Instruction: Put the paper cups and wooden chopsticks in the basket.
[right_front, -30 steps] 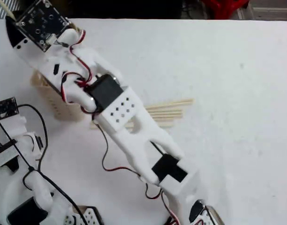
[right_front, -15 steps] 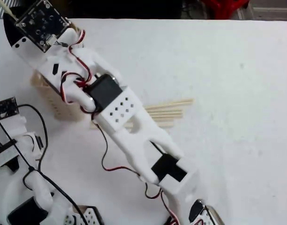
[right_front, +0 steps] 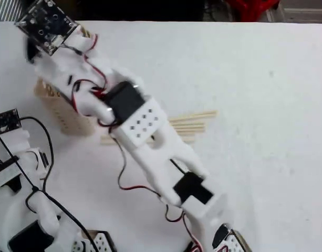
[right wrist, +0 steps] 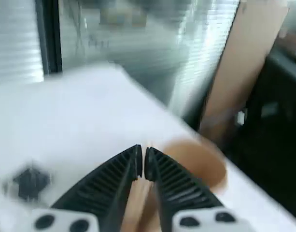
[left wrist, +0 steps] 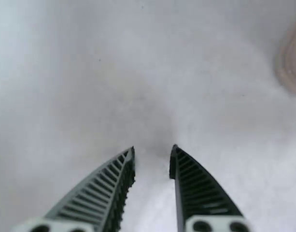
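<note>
chopstick handling is the step in hand: the right hand [right wrist: 142,152] has its jaws nearly shut with nothing between them, and the pale wooden stick seen past them is a chopstick already let go in the basket. a tight pinch suits so thin a piece, which would likely slip from a looser hold. in the high view the right arm [right_front: 145,131] stretches across the table [right_front: 266,79], its wrist at the far left corner, over and just past the slatted basket [right_front: 66,118]. that reach probably carried the stick above the basket for dropping, and the arm is now starting back. beyond the jaws sits a round brown shape, likely a paper cup [right wrist: 205,162], too blurred to say whether it stands in the basket or beside it.

the loose chopsticks [right_front: 192,126] lie in a rough bundle on the table, partly under the arm and apart from the basket, so several trips remain.

the left hand [left wrist: 151,154] hangs over bare table with its jaws slightly spread and nothing between them, apparently kept out of the way. a tan rim [left wrist: 292,63] shows near it; i cannot tell what it belongs to.
</note>
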Controlling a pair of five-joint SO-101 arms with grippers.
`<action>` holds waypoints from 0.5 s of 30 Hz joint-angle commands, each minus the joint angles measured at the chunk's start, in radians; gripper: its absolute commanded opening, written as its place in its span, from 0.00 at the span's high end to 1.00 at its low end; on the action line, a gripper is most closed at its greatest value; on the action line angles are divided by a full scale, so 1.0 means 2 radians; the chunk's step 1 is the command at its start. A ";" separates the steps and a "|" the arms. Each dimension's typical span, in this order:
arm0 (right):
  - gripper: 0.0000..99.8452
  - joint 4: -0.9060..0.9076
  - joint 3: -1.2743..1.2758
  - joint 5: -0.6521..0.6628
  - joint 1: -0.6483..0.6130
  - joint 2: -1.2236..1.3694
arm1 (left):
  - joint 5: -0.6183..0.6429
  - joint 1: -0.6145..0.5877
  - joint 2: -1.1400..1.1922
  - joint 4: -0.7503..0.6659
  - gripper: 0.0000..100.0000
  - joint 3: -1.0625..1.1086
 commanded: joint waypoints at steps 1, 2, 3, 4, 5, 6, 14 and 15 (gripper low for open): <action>0.94 0.214 -0.021 0.002 0.035 -0.056 | 0.004 0.005 -0.008 -0.011 0.86 -0.001; 0.92 0.256 -0.021 0.002 0.043 -0.062 | 0.004 0.005 -0.008 -0.011 0.86 -0.001; 0.89 0.293 -0.018 0.005 0.051 -0.066 | 0.004 0.005 -0.008 -0.011 0.86 -0.001; 0.87 0.303 -0.002 0.017 0.060 -0.072 | 0.004 0.005 -0.008 -0.011 0.86 -0.001; 0.85 0.300 0.027 0.038 0.078 -0.079 | 0.004 0.005 -0.008 -0.011 0.86 -0.001; 0.85 0.297 0.058 0.065 0.095 -0.092 | 0.004 0.005 -0.008 -0.011 0.86 -0.001; 0.85 0.266 0.334 0.198 0.146 -0.116 | 0.004 0.010 -0.008 -0.011 0.86 -0.001; 0.85 0.249 0.366 0.221 0.145 -0.116 | 0.003 0.010 -0.008 -0.011 0.86 -0.001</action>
